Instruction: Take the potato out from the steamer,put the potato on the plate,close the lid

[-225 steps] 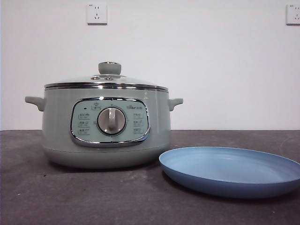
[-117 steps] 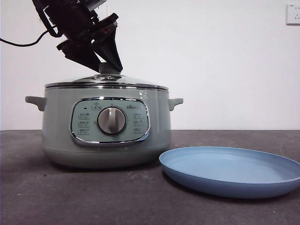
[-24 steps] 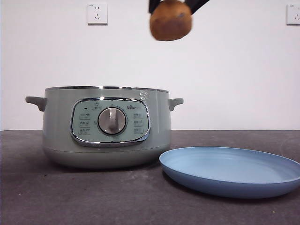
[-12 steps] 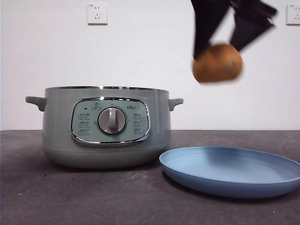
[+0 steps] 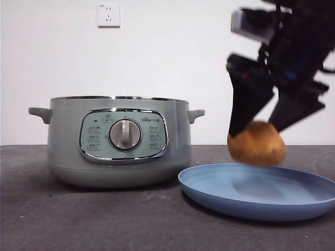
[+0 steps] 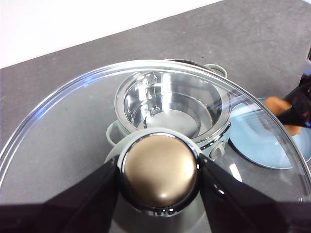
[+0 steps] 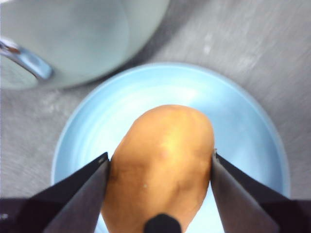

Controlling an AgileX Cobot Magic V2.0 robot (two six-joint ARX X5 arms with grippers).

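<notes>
Right gripper (image 5: pixel 256 137) clamped on potato (image 5: pixel 257 143), hanging low over the blue plate. Left gripper (image 6: pixel 159 171) up high, pinching lid (image 6: pixel 68 141) knob.

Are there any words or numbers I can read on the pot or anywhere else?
Small brand mark at the top right of the steamer control panel: too small and blurred to read.
Little icon buttons on both sides of the dial: tiny signs, not readable.
Wall socket: plug holes and a tiny mark at the top left, too small to read.
Plate, potato, lid: no writing on them.
</notes>
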